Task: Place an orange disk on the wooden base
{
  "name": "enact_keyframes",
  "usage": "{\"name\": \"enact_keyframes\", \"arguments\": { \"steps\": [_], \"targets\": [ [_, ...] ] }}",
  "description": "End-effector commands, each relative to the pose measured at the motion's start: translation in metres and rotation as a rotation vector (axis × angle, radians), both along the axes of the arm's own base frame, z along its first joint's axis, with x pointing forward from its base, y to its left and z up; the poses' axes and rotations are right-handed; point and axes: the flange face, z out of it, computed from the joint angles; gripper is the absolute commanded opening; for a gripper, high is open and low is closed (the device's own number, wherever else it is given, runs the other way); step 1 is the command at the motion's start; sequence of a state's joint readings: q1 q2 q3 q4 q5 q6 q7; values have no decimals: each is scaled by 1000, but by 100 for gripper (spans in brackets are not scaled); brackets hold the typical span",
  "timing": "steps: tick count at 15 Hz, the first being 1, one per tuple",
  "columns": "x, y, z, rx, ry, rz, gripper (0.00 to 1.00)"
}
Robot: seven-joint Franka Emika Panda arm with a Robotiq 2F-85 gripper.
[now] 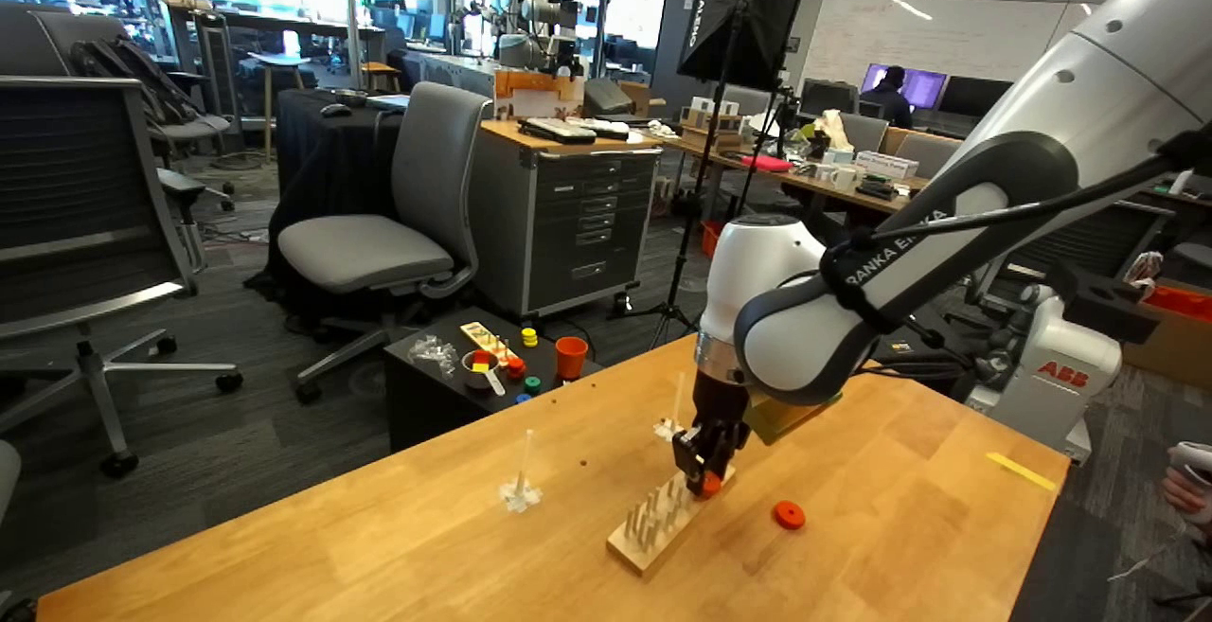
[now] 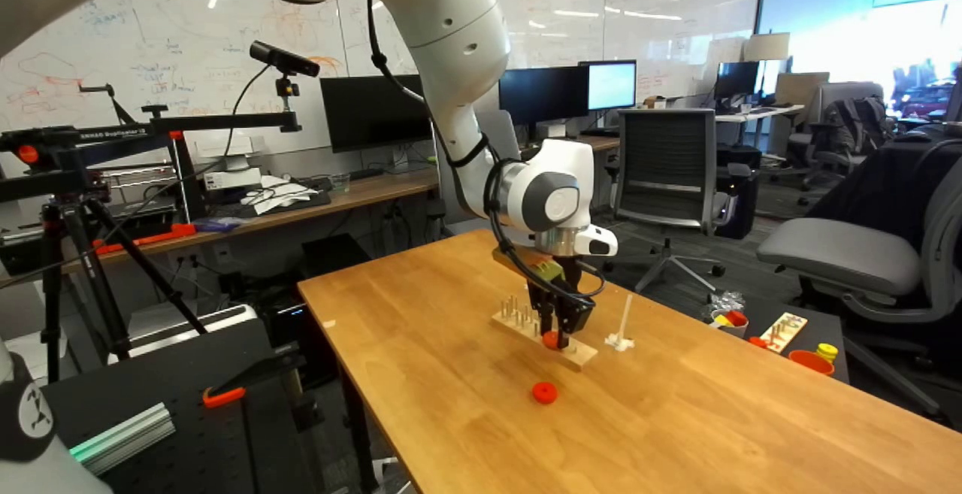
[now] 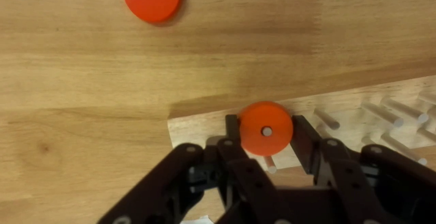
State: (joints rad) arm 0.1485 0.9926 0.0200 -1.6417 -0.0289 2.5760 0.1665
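Observation:
The orange disk [image 3: 264, 144] is between the fingertips of my gripper [image 3: 266, 125], which touch it on both sides. A peg tip shows in the disk's centre hole. The disk also shows low between the fingers in both exterior views [image 1: 712, 485] [image 2: 551, 340]. The wooden base [image 3: 190, 128], a pale strip with several short pegs, lies under the gripper; it also shows in both exterior views [image 1: 636, 551] [image 2: 580, 356]. The disk is over the base's less crowded end; whether it rests on the wood cannot be told. The gripper [image 1: 703, 480] points down, also in an exterior view [image 2: 555, 334].
A redder disk [image 3: 153, 7] lies flat on the table beside the base, also in both exterior views [image 1: 789, 515] [image 2: 544, 392]. Thin upright sticks on taped feet [image 1: 521, 489] [image 1: 670, 428] stand nearby. A low black side table [image 1: 417, 414] holds cups and small pieces.

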Motion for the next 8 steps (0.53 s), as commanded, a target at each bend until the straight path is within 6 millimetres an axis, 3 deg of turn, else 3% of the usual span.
{"name": "enact_keyframes", "arguments": {
  "steps": [1, 2, 3, 5, 7, 8],
  "targets": [
    [4, -2, -5, 8, 17, -7, 18],
    [3, -2, -6, 7, 22, -9, 68],
    [3, -2, -6, 11, 25, -11, 68],
    [2, 2, 0, 12, 22, -3, 81],
    [5, 10, 17, 7, 1, 16, 98],
    [7, 17, 34, 2, -20, 31, 100]
  ]
}}
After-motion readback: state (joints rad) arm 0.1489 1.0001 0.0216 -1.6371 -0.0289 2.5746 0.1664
